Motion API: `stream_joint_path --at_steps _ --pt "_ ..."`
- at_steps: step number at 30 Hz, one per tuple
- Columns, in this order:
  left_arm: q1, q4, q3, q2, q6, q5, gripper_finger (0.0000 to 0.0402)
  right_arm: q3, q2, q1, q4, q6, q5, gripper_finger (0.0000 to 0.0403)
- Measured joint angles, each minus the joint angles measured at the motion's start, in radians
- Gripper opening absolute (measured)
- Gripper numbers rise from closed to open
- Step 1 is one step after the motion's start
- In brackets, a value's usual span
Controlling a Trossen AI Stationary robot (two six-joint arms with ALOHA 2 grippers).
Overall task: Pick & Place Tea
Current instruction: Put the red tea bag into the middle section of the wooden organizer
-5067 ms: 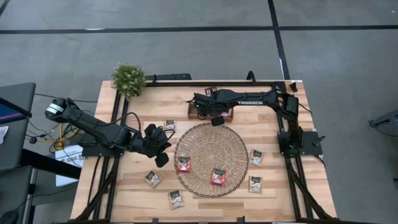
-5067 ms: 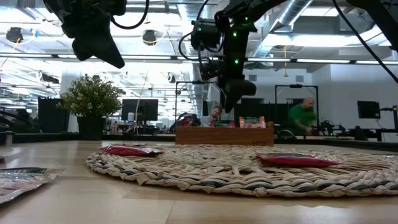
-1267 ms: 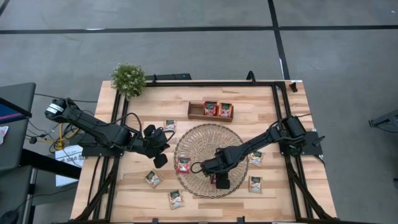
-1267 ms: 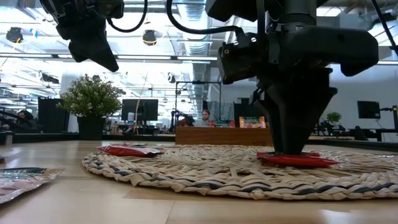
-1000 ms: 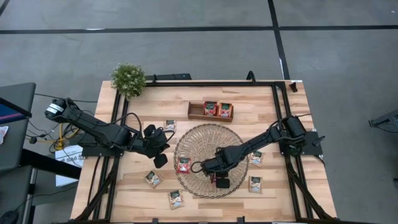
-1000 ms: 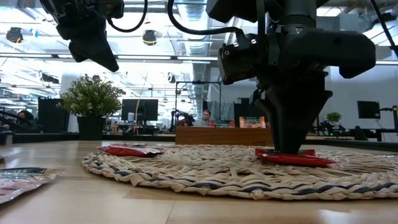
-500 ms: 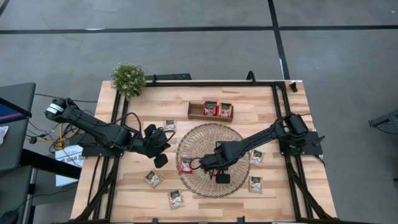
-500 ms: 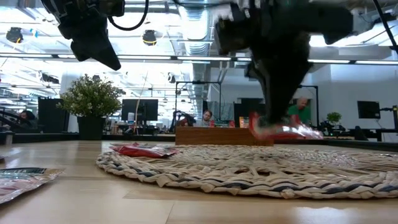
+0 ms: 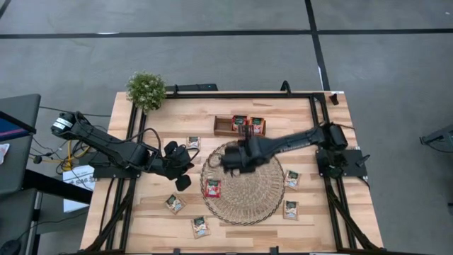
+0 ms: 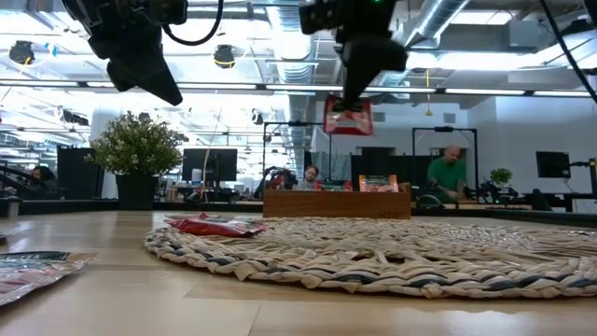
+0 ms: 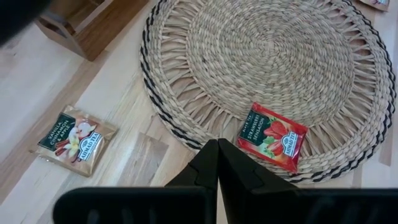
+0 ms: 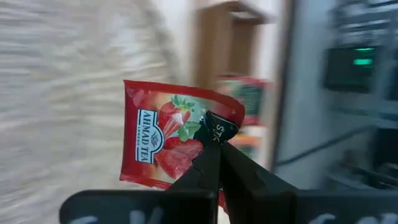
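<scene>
Red strawberry sachet (image 12: 168,134) pinched in closed jaws of right gripper (image 10: 359,93), hanging clear above woven mat (image 9: 241,181), near wooden tray (image 9: 221,126) | second red sachet (image 11: 272,136) on mat's left rim | left gripper (image 11: 217,163) jaws closed, empty, above desk (image 9: 297,212) left side

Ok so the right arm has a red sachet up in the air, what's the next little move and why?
Probably carry it on toward the wooden tray. The right claw is shut on the red sachet, lifted clear above the straw mat, and the tray beyond the mat already holds two red sachets.
</scene>
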Motion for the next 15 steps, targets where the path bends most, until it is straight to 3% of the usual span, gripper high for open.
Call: stream_joint_path --at_steps 3,15 --pt "0.0 0.0 0.0 0.0 -0.001 -0.012 0.0 0.001 0.0 -0.062 0.025 -0.068 0.051 0.0" --pt "0.0 -0.057 0.0 0.0 0.013 -0.144 0.0 0.0 0.008 -0.254 0.198 -0.235 0.049 0.0"
